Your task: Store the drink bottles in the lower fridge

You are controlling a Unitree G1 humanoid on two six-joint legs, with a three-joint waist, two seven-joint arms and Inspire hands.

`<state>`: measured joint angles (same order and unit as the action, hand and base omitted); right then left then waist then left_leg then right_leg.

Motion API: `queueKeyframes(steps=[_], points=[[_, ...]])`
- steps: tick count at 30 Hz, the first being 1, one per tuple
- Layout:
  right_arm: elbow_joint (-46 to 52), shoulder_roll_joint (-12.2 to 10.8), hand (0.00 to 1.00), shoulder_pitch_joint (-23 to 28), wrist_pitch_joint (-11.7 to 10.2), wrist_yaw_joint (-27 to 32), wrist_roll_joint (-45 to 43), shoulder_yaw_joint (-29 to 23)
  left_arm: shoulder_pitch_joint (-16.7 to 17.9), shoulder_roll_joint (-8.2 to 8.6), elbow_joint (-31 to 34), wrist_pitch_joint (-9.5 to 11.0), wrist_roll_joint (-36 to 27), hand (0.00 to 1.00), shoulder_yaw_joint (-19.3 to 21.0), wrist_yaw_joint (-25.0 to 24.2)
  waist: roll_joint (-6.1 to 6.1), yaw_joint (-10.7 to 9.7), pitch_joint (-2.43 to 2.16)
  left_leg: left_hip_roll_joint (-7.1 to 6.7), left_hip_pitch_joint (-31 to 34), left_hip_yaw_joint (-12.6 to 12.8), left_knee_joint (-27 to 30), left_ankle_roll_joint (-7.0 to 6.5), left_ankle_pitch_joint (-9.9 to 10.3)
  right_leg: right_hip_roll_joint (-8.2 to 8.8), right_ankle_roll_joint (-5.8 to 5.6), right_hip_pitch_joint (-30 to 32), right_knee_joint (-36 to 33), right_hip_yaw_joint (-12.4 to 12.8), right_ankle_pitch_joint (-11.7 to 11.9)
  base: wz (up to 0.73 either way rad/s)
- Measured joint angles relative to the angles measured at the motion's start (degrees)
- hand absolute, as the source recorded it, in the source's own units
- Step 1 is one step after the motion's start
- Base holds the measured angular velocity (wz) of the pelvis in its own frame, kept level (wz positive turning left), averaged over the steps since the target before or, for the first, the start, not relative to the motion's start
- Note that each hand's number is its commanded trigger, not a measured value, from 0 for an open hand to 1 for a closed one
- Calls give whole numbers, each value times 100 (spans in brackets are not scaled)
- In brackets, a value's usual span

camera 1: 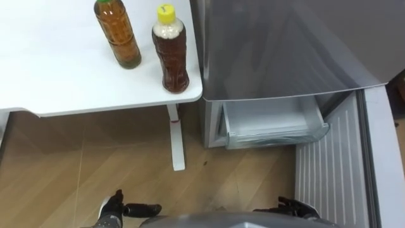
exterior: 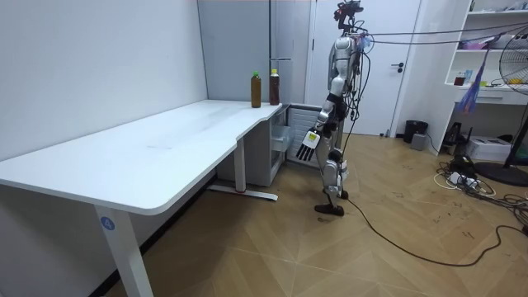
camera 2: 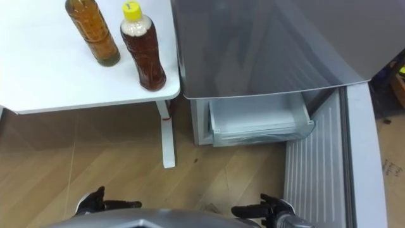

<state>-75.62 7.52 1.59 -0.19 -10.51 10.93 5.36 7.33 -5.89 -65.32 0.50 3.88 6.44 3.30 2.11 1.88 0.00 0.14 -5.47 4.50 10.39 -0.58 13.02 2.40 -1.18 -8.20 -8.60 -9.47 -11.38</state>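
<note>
Well, the green-capped bottle (camera 1: 118, 31) and the yellow-capped bottle (camera 1: 170, 50), both see-through plastic, stand on the smooth white table (camera 1: 50, 63) beside the shiny grey fridge (camera 1: 278, 44). From above, its clear drawer (camera 1: 272, 123) sticks out low down. The room view shows the robot standing there. The left hand (camera 1: 117, 206) and right hand (camera 1: 294, 206) hang low, fingers loose, holding nothing.

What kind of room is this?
Probably an office or lab room, not a kitchen: a long white desk, a grey fridge with its lower door open standing beside it, and wall shelves of odds and ends.
</note>
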Motion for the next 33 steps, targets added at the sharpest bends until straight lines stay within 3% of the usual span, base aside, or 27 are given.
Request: queueKeyframes(steps=[6,8,13,21,26,33], points=[[-24,-20,0,23,31,-64,2,-38,76,-2,-108,5,-607,0,239,110,45,7,6,-7,26,-67,12,0,1,5,0,2,1,-77,0,3],[-20,-23,0,35,51,-56,2,-53,183,-5,-105,-4,-885,0,343,182,19,12,-16,-6,26,-66,11,0,1,5,0,-1,1,-87,0,2],[1,-25,0,49,151,-23,2,-203,386,-18,-107,-101,-1374,0,495,459,-13,4,-16,-13,64,-115,51,-1,1,14,0,-1,2,-149,0,4],[-5,19,0,86,151,51,7,-457,348,-45,74,-126,-2640,0,1493,1249,-164,154,29,-35,-10,-257,29,-3,3,29,-1,-122,7,-241,-2,6],[43,82,0,141,146,67,-4,-501,348,-104,1066,44,-3911,0,1926,2080,-204,260,39,-71,-2,-314,42,-14,-12,45,-2,-97,50,-256,-4,1],[245,73,0,229,43,132,-354,-548,246,-169,2482,494,-3934,0,2027,3093,-179,317,5,-83,1,-327,55,-20,-16,46,-5,-93,60,-237,-4,0]])
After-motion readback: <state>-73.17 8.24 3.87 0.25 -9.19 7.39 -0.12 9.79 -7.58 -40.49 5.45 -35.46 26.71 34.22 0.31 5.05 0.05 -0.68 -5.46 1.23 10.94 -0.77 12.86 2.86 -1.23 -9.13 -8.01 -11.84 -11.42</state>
